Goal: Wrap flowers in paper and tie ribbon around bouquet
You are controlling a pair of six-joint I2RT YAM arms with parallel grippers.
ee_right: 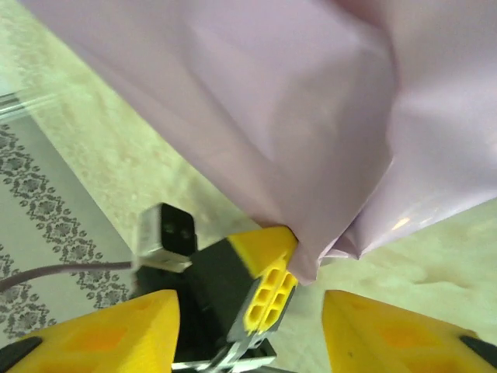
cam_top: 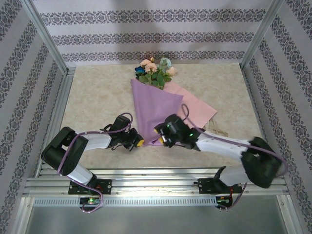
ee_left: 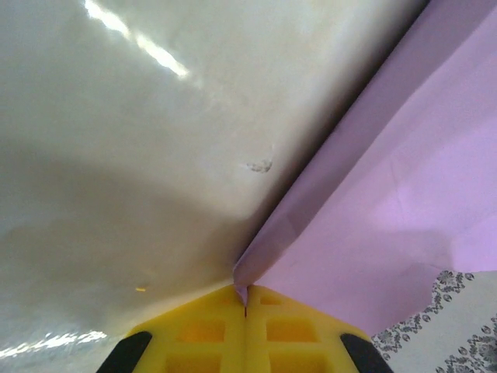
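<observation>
The flowers (cam_top: 155,69) lie at the table's far middle, blooms away from me. Their stems are hidden under the paper (cam_top: 155,109), which is folded over them into a lilac cone with a pink flap (cam_top: 195,105) spread out to the right. My left gripper (cam_top: 139,143) is shut on the cone's narrow near tip; in the left wrist view the yellow fingers (ee_left: 202,334) pinch the lilac corner (ee_left: 242,289). My right gripper (cam_top: 161,137) stands open just right of that tip, and its wrist view has the paper (ee_right: 272,101) above its spread jaws (ee_right: 248,303). A thin pale ribbon (cam_top: 218,130) lies by the pink flap.
The beige marbled table (cam_top: 97,97) has bare room left of the cone. Patterned walls and metal posts close it in on three sides, and a metal rail (cam_top: 156,183) runs along the near edge. The left arm's fingers (ee_right: 268,272) sit beyond my right jaws.
</observation>
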